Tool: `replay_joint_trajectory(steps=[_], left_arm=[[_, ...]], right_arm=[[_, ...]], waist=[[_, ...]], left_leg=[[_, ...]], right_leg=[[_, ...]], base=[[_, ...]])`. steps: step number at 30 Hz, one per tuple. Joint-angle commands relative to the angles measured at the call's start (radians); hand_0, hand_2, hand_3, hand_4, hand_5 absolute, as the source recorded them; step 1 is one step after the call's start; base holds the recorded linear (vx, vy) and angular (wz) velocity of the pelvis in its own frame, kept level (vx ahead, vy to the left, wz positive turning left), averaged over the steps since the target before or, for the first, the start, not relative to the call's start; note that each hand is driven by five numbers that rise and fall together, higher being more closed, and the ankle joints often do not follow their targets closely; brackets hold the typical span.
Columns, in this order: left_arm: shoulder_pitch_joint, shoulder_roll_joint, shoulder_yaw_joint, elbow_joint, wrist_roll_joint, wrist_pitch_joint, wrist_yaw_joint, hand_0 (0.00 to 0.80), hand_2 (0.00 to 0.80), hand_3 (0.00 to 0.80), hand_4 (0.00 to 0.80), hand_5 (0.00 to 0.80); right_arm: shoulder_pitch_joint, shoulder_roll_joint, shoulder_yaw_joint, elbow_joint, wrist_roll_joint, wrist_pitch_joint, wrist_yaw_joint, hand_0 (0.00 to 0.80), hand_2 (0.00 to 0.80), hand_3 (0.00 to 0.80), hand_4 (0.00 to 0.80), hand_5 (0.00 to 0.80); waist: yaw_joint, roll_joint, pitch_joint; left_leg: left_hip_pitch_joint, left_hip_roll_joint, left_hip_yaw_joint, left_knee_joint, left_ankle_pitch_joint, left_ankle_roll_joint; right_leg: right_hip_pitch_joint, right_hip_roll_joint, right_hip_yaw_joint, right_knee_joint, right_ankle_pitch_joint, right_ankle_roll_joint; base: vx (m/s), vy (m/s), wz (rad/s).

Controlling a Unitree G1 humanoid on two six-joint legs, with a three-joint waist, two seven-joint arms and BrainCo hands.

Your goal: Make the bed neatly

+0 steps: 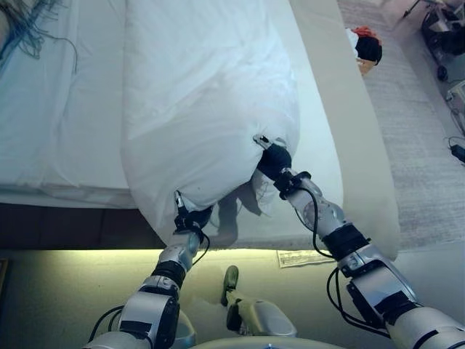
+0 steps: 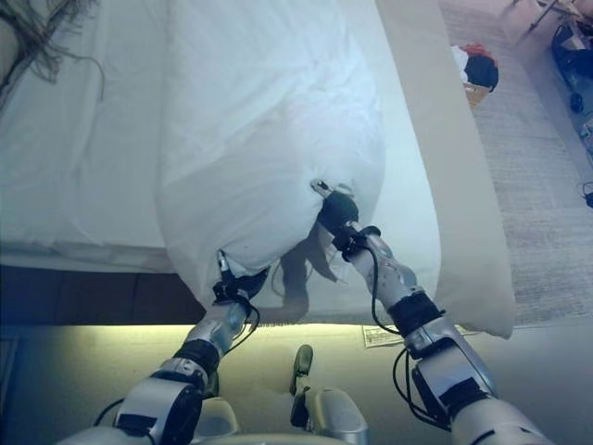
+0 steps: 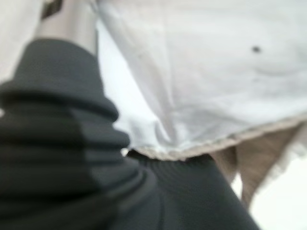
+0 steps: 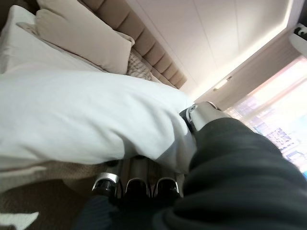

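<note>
The white duvet (image 1: 207, 102) lies bunched in a long, puffy roll across the middle of the bed (image 1: 327, 167), its near end hanging over the near long side. To its left the white sheet (image 1: 58, 109) is exposed and flat; to its right a beige strip of the bed runs along the foot.

The right hand (image 1: 273, 160) is at the duvet's near right corner, its dark ribbed cover pressed up against the fabric. In the right wrist view the fingers (image 4: 136, 184) are curled, their knuckles in a row beneath a fold of the white cloth that drapes over them, and the thumb (image 4: 204, 112) closes against the fabric from the other side, so the hand has the duvet pinched.

The left hand (image 1: 190, 218) sits at the near left corner, right under the hanging hem. Its wrist view shows only the silver thumb, the dark cover and the duvet's stitched edge (image 3: 216, 141) lying across it; the fingers are buried in the cloth, and whether they are clamped or loose cannot be told.

Beige pillows (image 4: 81, 31) rest against the padded headboard (image 4: 144, 43). On the grey carpet (image 1: 421, 145) to the bed's right lies a small heap of red, white and black items (image 1: 365, 47). The edge of a patterned rug shows on the floor by the bed's near side.
</note>
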Motion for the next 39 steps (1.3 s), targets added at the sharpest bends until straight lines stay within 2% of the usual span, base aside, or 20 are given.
replay_joint_trajectory(steps=[1, 4, 8, 9, 10, 17, 23, 29, 33, 39], left_arm=[[-0.095, 0.021, 0.019, -0.072, -0.025, -0.076, -0.046, 0.0, 0.0, 0.0, 0.0, 0.0], [-0.044, 0.031, 0.055, -0.107, -0.025, -0.128, -0.04, 0.0, 0.0, 0.0, 0.0, 0.0], [-0.005, 0.067, 0.102, -0.115, -0.025, -0.142, -0.047, 0.0, 0.0, 0.0, 0.0, 0.0], [0.003, 0.079, 0.114, -0.115, -0.025, -0.144, -0.045, 0.0, 0.0, 0.0, 0.0, 0.0], [0.009, 0.089, 0.122, -0.116, -0.025, -0.145, -0.041, 0.0, 0.0, 0.0, 0.0, 0.0], [0.092, 0.13, 0.17, -0.174, -0.025, -0.13, -0.04, 0.0, 0.0, 0.0, 0.0, 0.0], [0.165, 0.158, 0.226, -0.173, -0.025, -0.057, -0.1, 0.0, 0.0, 0.0, 0.0, 0.0], [0.213, 0.181, 0.264, -0.166, -0.025, 0.019, -0.18, 0.0, 0.0, 0.0, 0.0, 0.0], [0.213, 0.205, 0.291, -0.15, -0.025, 0.052, -0.214, 0.0, 0.0, 0.0, 0.0, 0.0], [0.201, 0.271, 0.323, -0.163, -0.025, 0.088, -0.244, 0.0, 0.0, 0.0, 0.0, 0.0]], right_arm=[[-0.002, -0.024, -0.095, -0.153, -0.001, -0.053, 0.094, 0.8, 0.8, 0.8, 0.8, 0.8], [0.043, -0.038, -0.108, -0.146, -0.007, -0.023, 0.11, 0.8, 0.8, 0.8, 0.8, 0.8], [0.1, -0.051, -0.103, -0.125, -0.07, 0.03, 0.138, 0.8, 0.8, 0.8, 0.8, 0.8], [0.119, -0.055, -0.098, -0.118, -0.099, 0.045, 0.132, 0.323, 0.323, 0.323, 0.323, 0.323], [0.135, -0.057, -0.094, -0.108, -0.115, 0.062, 0.127, 0.0, 0.0, 0.0, 0.0, 0.0], [0.336, -0.068, -0.09, -0.07, -0.211, 0.216, 0.244, 0.0, 0.0, 0.0, 0.0, 0.0], [0.528, -0.04, -0.09, 0.003, -0.302, 0.281, 0.348, 0.0, 0.0, 0.0, 0.0, 0.0], [0.64, 0.02, -0.113, 0.141, -0.419, 0.306, 0.403, 0.0, 0.0, 0.0, 0.0, 0.0], [0.666, 0.054, -0.145, 0.334, -0.455, 0.32, 0.443, 0.0, 0.0, 0.0, 0.0, 0.0], [0.672, 0.056, -0.205, 0.553, -0.569, 0.27, 0.477, 0.0, 0.0, 0.0, 0.0, 0.0]], waist=[[0.018, -0.042, -0.037], [0.034, -0.043, -0.058], [0.046, -0.032, -0.091], [0.048, -0.027, -0.102], [0.049, -0.022, -0.113], [0.054, 0.021, -0.176], [0.043, 0.065, -0.224], [0.036, 0.103, -0.249], [0.036, 0.12, -0.259], [0.042, 0.135, -0.268]], left_leg=[[-0.066, -0.014, -0.014, 0.026, -0.008, 0.029], [-0.051, -0.02, -0.026, 0.017, -0.011, 0.031], [-0.023, -0.034, -0.038, -0.002, -0.006, 0.034], [-0.012, -0.037, -0.04, -0.006, -0.006, 0.033], [-0.006, -0.041, -0.043, -0.01, -0.005, 0.034], [0.059, -0.067, -0.061, -0.034, -0.008, 0.035], [0.103, -0.085, -0.054, -0.043, -0.013, 0.038], [0.12, -0.102, -0.053, -0.044, -0.017, 0.049], [0.132, -0.112, -0.056, -0.043, -0.022, 0.057], [0.146, -0.124, -0.056, -0.033, -0.037, 0.068]], right_leg=[[0.064, -0.038, -0.025, 0.07, -0.142, 0.078], [0.083, -0.041, -0.035, 0.062, -0.145, 0.079], [0.115, -0.049, -0.042, 0.046, -0.142, 0.08], [0.125, -0.052, -0.043, 0.044, -0.144, 0.08], [0.132, -0.055, -0.043, 0.042, -0.145, 0.081], [0.195, -0.074, -0.049, 0.031, -0.153, 0.091], [0.244, -0.093, -0.055, 0.012, -0.15, 0.103], [0.261, -0.108, -0.048, 0.018, -0.154, 0.109], [0.271, -0.115, -0.044, 0.026, -0.158, 0.111], [0.275, -0.126, -0.034, 0.045, -0.168, 0.113]], base=[[0.041, 0.002, 0.14], [0.064, 0.006, 0.11], [0.091, 0.065, 0.14], [0.118, 0.104, 0.11], [0.112, 0.102, 0.14], [0.107, 0.116, 0.09], [0.056, 0.125, 0.02], [0.02, 0.121, 0.0], [0.003, 0.099, 0.01], [0.015, 0.086, -0.02]])
